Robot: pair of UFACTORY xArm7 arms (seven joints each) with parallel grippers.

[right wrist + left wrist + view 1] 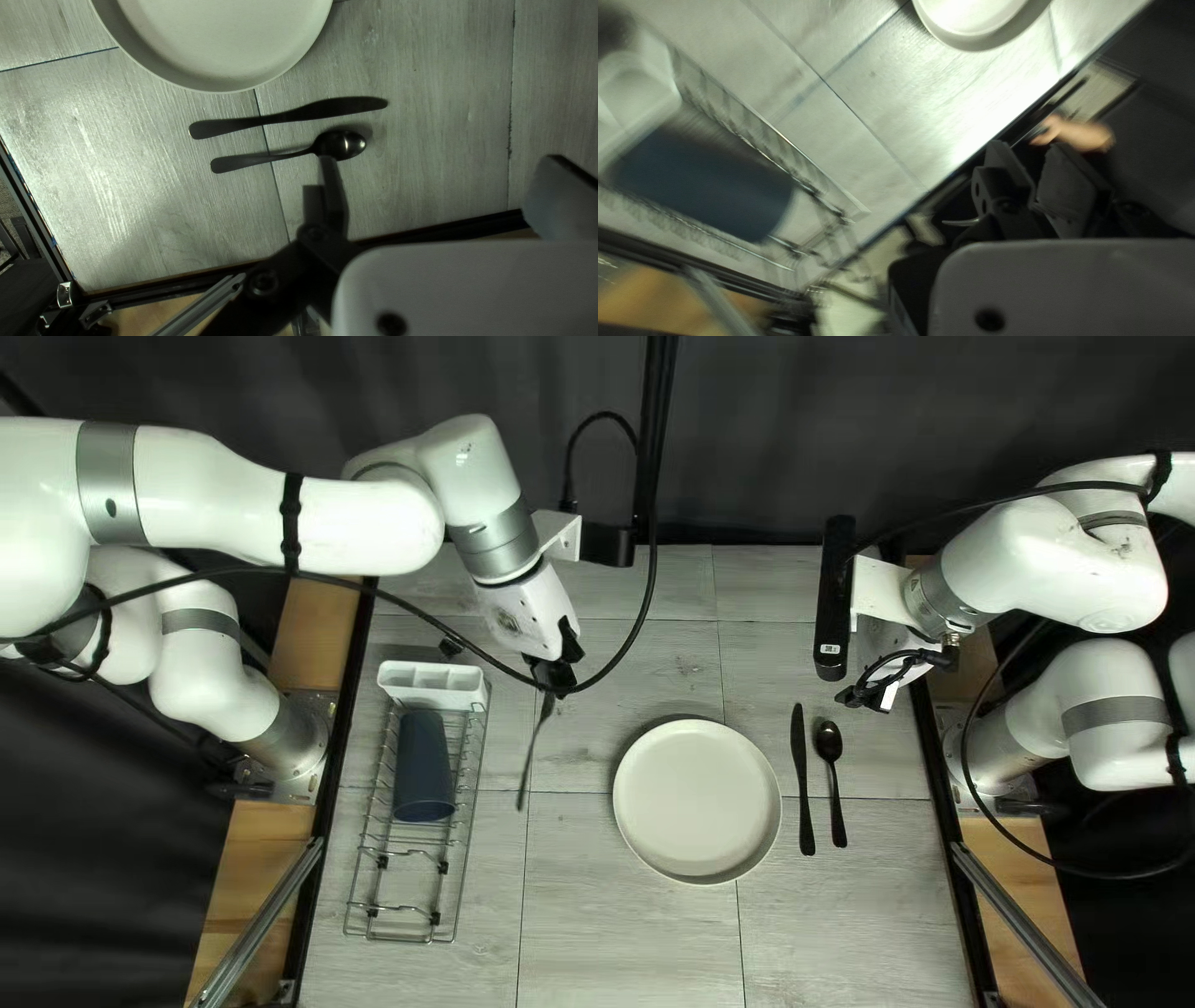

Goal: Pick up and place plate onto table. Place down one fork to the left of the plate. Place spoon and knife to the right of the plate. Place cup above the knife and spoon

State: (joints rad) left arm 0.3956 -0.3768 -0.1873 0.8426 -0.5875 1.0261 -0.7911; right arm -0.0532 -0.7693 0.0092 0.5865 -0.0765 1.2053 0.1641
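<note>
Grey wood-grain planks make up the table [623, 933], with a silver wire dish rack [401, 941] along its left side in the top left view. The round off-white plate [697, 800] sits flat near the middle, so that part of the task looks done. Of the grippers, the black two-fingered right gripper [439, 162] has its fingers wide apart with nothing between them, one of them close over the spoon in its wrist view. The black left gripper [1027, 148] appears clamped on the fork, above the table. The dark blue tapered cup [423, 765] lies on its side in the rack — the one piece wholly untouched by the setting. A person's bare hand [1080, 134] shows beyond the table's edge in the left wrist view. The slim black knife [801, 765] lies just right of the plate, and the thin dark fork [534, 753] hangs from the left gripper, left of the plate; its tines cannot be made out. The black round-bowled spoon [829, 739] lies beside the knife, apart from it. By my reckoning two placements remain — setting the fork down, then standing the cup above the knife and spoon.
</note>
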